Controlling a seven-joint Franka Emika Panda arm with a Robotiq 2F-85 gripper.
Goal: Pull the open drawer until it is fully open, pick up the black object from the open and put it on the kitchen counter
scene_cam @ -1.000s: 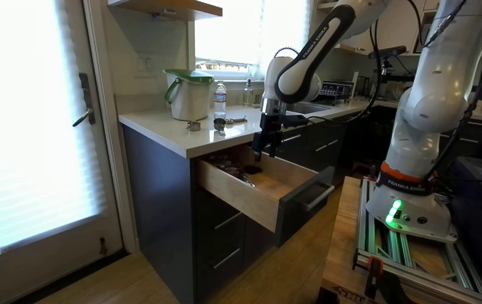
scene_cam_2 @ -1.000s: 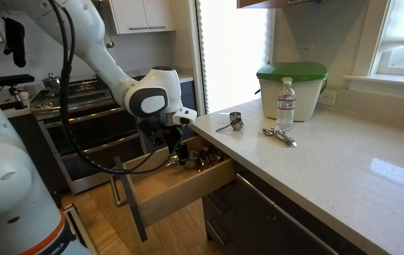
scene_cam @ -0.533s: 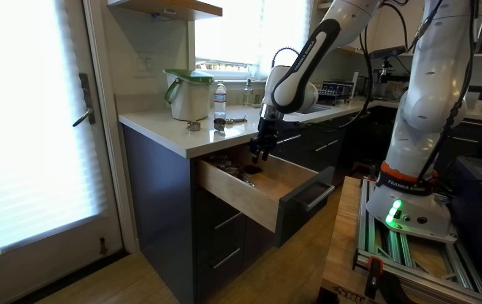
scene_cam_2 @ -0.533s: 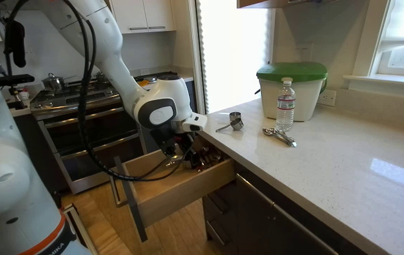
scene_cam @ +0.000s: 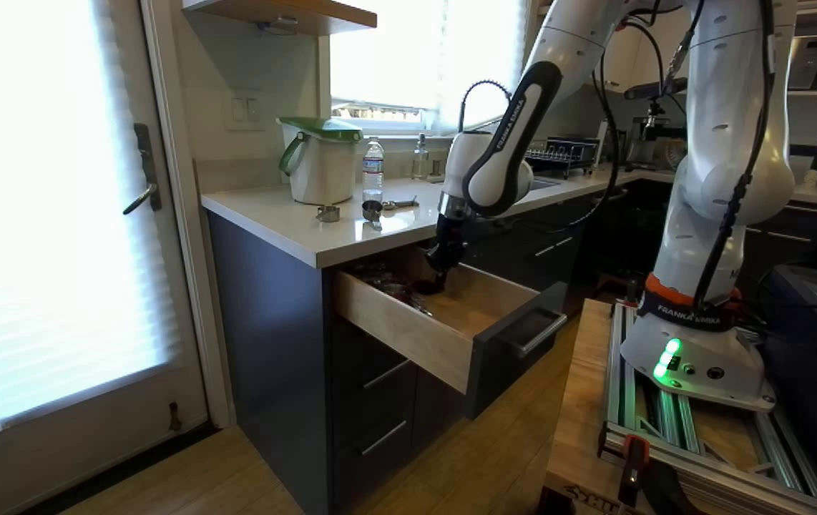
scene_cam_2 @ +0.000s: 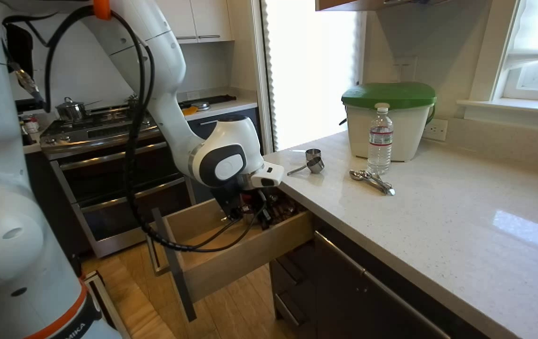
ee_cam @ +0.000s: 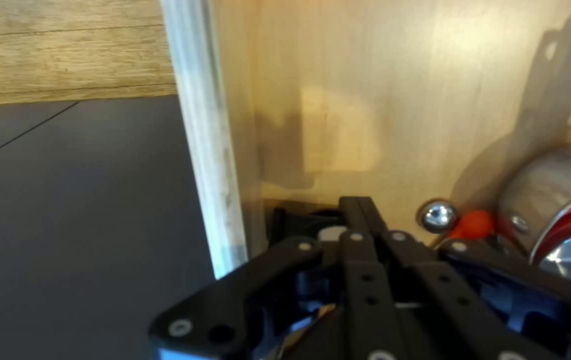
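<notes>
Kitchen counter (scene_cam_2: pixel 438 235): The last step, the placing, was left to do here. In an exterior view a bin (scene_cam_2: pixel 406 126) stood at its far end, a bottle (scene_cam_2: pixel 380 143) just in front, and 2 metal cups (scene_cam_2: pixel 315 165) to their left.
Arm (scene_cam: pixel 727 129): It arched over from the right in an exterior view; the step in hand seemed to be the pick.
Drawer (scene_cam: pixel 401 329): It stood well out from beneath the counter, so step 1 looked done or close to it; whether it was fully open could not be told.
Gripper (ee_cam: pixel 359 201): It hung low inside the drawer, its 2 fingers (ee_cam: pixel 363 265) pressed together, with nothing visible pinched between them; the grasp was probably not yet made.
Black object (ee_cam: pixel 293 223): It lay in the drawer, in the wrist view between the drawer's left side and the fingers, partly hidden by the gripper; whether the fingers touched it could not be told. Left to do, it seemed: a firm hold, a lift and a set-down on the counter.
</notes>
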